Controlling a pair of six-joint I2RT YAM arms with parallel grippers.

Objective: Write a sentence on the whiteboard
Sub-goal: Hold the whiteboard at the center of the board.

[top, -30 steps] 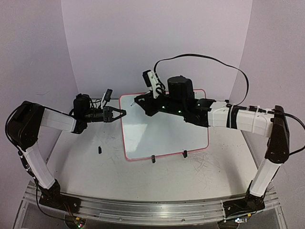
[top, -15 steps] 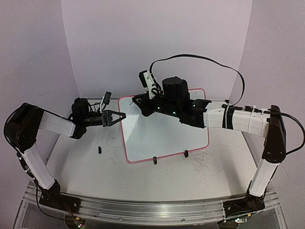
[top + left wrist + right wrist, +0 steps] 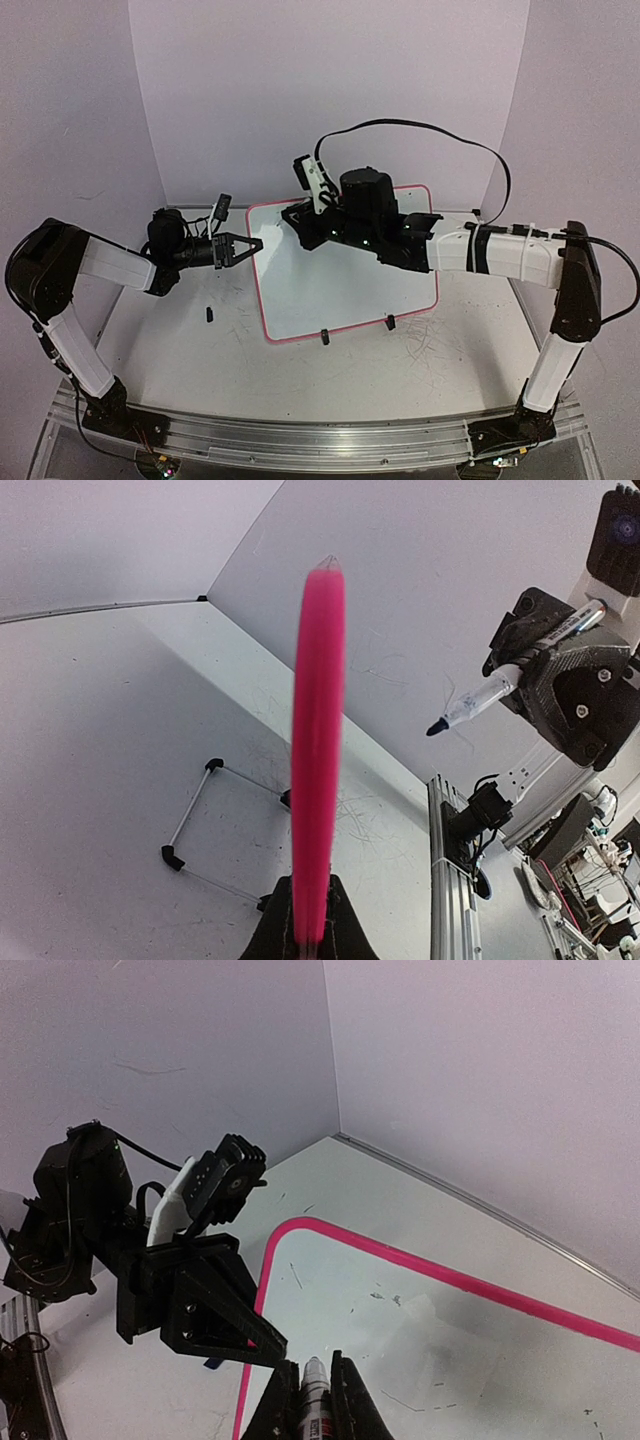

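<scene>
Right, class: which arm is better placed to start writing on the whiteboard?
Right. The right gripper is shut on the marker, its tip over the whiteboard near its far left corner. The left gripper has no marker; it pinches the board's left edge.

Three pale lilac wall panels are boxing the scene in. The back panel [image 3: 330, 90] is rising beyond the left fingers [image 3: 243, 241] and the right fingers [image 3: 347, 1400], meeting the left side panel [image 3: 60, 110] and the right side panel [image 3: 590, 100] at straight vertical seams. A white tabletop [image 3: 330, 385] is spreading beneath the fingers, showing grey scratches on their near side. An aluminium rail [image 3: 300, 432] is running along its near edge. Soft, even light is falling over everything, casting only faint shadows.
</scene>
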